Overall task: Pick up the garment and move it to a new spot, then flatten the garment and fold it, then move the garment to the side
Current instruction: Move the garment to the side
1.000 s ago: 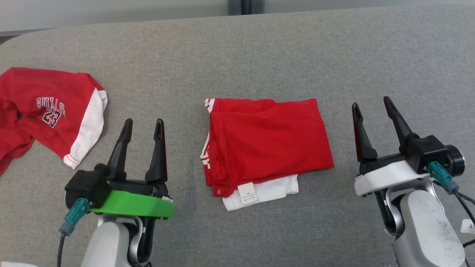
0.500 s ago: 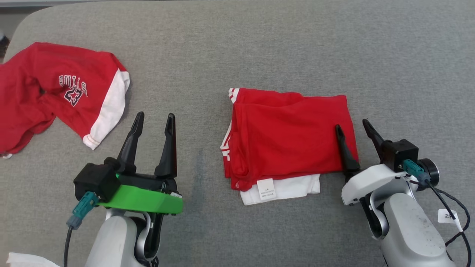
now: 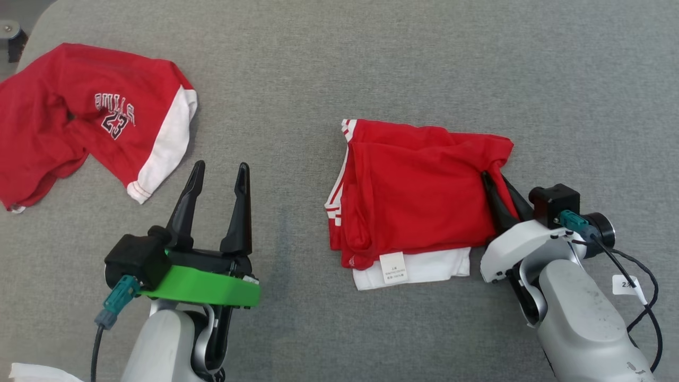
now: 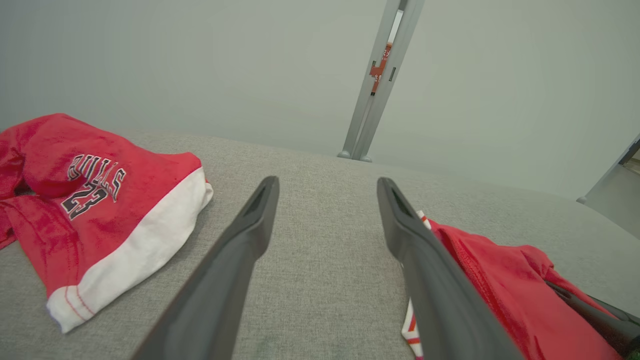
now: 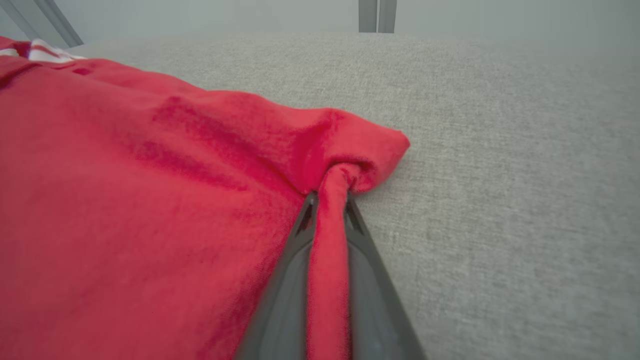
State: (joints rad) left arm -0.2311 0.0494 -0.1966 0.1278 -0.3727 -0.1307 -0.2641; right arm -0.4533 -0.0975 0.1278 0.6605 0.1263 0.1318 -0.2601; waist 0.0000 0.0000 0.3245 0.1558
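Observation:
The garment (image 3: 414, 196) is red with white trim, folded into a rectangle on the grey surface, a white label (image 3: 393, 268) at its near edge. My right gripper (image 3: 496, 180) is shut on its right edge. In the right wrist view a pinched ridge of red cloth runs between the two fingers of the right gripper (image 5: 330, 197), and the garment (image 5: 150, 200) puckers around the grip. My left gripper (image 3: 220, 172) stands open to the garment's left, holding nothing. The left wrist view has the left gripper (image 4: 325, 187) open over bare surface, the garment (image 4: 500, 280) at the lower right.
A second red garment (image 3: 95, 116), printed BULLS 23 with a white band, lies crumpled at the far left, and its print faces the left wrist view (image 4: 90, 200). The grey padded surface (image 3: 371, 63) stretches beyond and to the right. A metal post (image 4: 375, 85) stands behind it.
The head camera has shifted. My right gripper moved in to the garment's right edge and shut on it, bunching the cloth there. The left gripper stays open.

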